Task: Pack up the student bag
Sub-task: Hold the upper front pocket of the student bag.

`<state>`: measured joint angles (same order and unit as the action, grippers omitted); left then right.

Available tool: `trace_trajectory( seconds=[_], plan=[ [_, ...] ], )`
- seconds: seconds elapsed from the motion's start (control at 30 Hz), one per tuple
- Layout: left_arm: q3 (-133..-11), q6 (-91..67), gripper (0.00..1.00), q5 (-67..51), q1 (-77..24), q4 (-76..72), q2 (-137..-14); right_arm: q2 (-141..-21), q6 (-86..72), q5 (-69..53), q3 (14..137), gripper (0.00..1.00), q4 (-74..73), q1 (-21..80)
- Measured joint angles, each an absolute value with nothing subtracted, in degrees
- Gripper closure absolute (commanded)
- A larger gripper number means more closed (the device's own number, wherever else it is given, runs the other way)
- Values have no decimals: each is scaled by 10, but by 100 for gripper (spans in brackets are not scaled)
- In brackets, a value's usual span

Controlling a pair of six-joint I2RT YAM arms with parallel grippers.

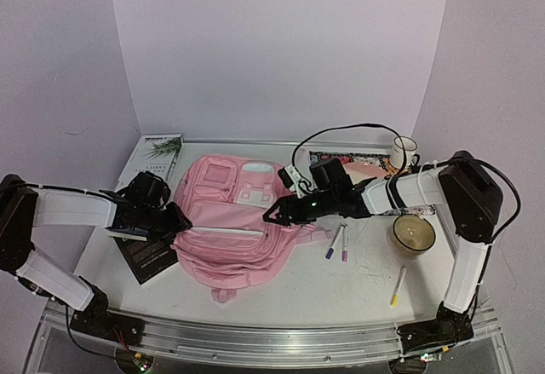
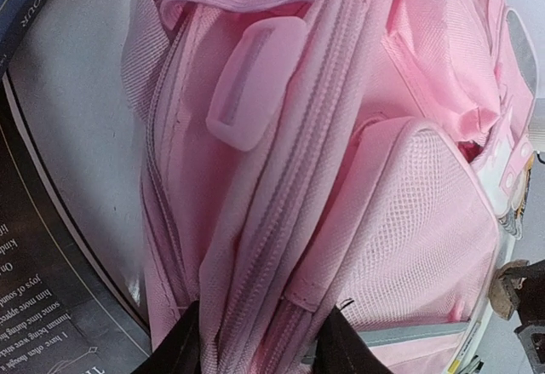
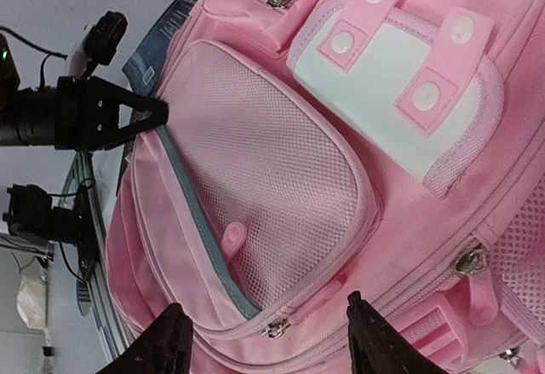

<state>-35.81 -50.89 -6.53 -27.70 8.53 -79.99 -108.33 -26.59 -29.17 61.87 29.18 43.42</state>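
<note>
- The left arm reaches in low from the left. The left jaws sit at the left edge of the bag, one on each side of a fold by the zip. I cannot tell if they pinch it.
- The right arm bends in from the right. The right jaws are wide apart, just over the net pocket on the front of the bag.
- The bag lies flat in the middle of the counter, front side up, between the two arms.
- Bare counter shows in front of the bag, at the near edge.
- A dark book lies under the left jaws, right beside the bag. Another book lies at the back left.
- Two pens lie just right of the bag, under the right arm. A yellow pen lies nearer the front.
- A round tin and a mug stand on the right.
</note>
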Motion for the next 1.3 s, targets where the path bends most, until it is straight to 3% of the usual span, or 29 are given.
trace_trajectory(
  seconds=[0.33, 0.97, 1.13, 1.3],
  plan=[
    [-348, -513, 82, -74, -277, 65, -799, -1151, -378, -318, 620, 48, 354, 437],
    [-321, -540, 95, -76, -277, 30, -787, -1171, -446, -367, 594, 59, 449, 437],
    [-321, -541, 100, -72, -278, 32, -782, -1158, -425, -406, 573, 58, 450, 437],
    [-322, -541, 100, -65, -280, 44, -773, -1126, -368, -453, 545, 49, 445, 442]
  ],
)
